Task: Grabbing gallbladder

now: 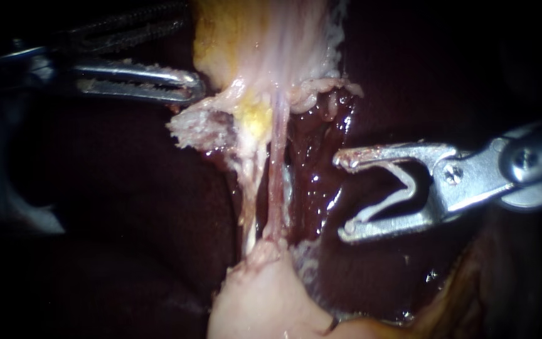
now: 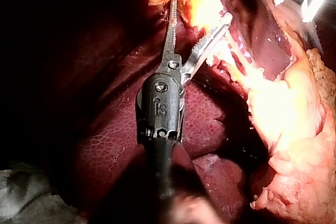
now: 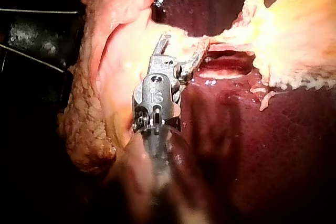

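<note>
The gallbladder (image 1: 265, 37) hangs pale and yellowish at the top of the endoscope view, also seen as gallbladder (image 3: 299, 30). Two thin tubes (image 1: 276, 182) stretch from it down to a pale lump (image 1: 258, 301). My left instrument (image 1: 192, 50) comes in from the upper left with its jaws open; the lower jaw's tip touches the gallbladder's left edge. In the left wrist view yellow tissue lies between those spread jaws (image 2: 199, 10), ungripped. My right instrument (image 1: 341, 196) stands right of the tubes, jaws wide apart around a pale V-shaped clip (image 1: 409, 185).
Dark red liver (image 1: 127, 207) surrounds the tubes, wet and glossy liver (image 1: 321, 188) between them and the right jaws. Lumpy pale fat (image 3: 100, 77) lies beside the right instrument's shaft. The liver (image 2: 115, 145) fills the ground under the left instrument.
</note>
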`<state>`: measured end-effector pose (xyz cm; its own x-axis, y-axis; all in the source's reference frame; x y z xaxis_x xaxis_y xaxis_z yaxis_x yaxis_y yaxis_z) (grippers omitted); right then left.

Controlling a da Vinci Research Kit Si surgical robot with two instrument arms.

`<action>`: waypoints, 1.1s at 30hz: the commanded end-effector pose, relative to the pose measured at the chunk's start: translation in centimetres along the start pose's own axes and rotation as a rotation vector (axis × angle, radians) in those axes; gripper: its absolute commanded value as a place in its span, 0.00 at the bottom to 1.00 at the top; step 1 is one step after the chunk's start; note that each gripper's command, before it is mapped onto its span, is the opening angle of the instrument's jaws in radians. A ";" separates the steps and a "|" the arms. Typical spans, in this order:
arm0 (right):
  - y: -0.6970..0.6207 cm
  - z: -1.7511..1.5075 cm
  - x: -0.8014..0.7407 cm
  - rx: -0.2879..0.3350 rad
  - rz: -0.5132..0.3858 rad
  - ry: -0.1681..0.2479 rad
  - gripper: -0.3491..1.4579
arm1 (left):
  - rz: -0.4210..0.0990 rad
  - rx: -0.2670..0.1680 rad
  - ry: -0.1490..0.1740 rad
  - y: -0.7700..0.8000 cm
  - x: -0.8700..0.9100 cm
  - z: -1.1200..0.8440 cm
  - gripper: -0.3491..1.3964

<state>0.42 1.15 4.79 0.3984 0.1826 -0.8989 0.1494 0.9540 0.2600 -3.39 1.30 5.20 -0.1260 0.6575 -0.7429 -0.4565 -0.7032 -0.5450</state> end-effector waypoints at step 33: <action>-0.01 -0.02 0.00 0.001 -0.001 0.000 0.45 | -0.039 -0.039 -0.085 0.29 -0.79 0.16 0.43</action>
<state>0.40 1.14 4.79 0.3979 0.1821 -0.8992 0.1509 0.9537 0.2600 -3.56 0.62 5.69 -0.1828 0.7029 -0.6874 -0.4245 -0.6871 -0.5897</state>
